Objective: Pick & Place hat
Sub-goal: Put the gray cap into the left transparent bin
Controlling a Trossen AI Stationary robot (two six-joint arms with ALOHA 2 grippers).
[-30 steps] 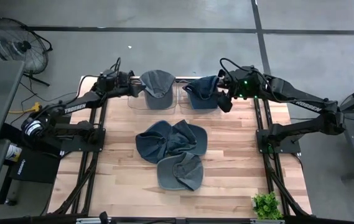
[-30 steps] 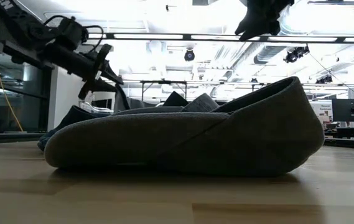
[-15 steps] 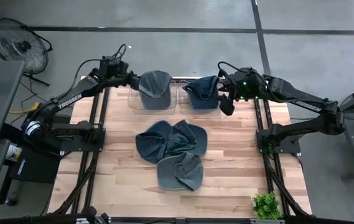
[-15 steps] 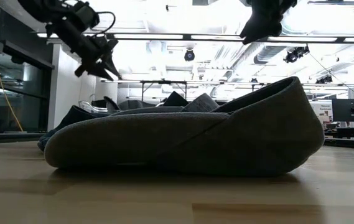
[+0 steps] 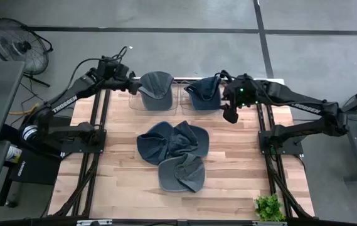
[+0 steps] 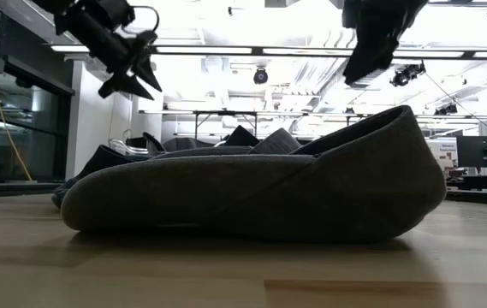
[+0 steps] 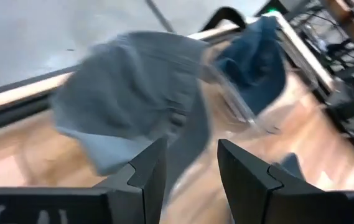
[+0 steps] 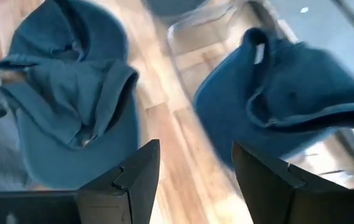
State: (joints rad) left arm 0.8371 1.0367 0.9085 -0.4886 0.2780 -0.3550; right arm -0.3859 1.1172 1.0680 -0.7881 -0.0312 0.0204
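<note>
Both grippers open, empty: left gripper (image 5: 130, 80) beside grey hat (image 5: 155, 88), right gripper (image 5: 230, 113) near blue hat (image 5: 204, 93). Risk: pile (image 5: 172, 143) hats overlap, grabbing one may drag neighbours.

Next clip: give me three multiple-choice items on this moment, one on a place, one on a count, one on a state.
1. Where does the grey hat sit?
A. in the clear bin at the table's far edge
B. on the floor
C. by the plant

2. How many hats lie piled mid-table?
A. one
B. three
C. six

3. What are the robot's hands doing?
A. each grips a hat
B. both are open and empty
C. both rest on the wood

Answers:
1 A, the high view shows it in the left bin, beside the blue hat in the next bin.
2 B, two blue hats and a grey one overlap there.
3 B, the left hand and right hand show parted fingers with nothing between.
</note>
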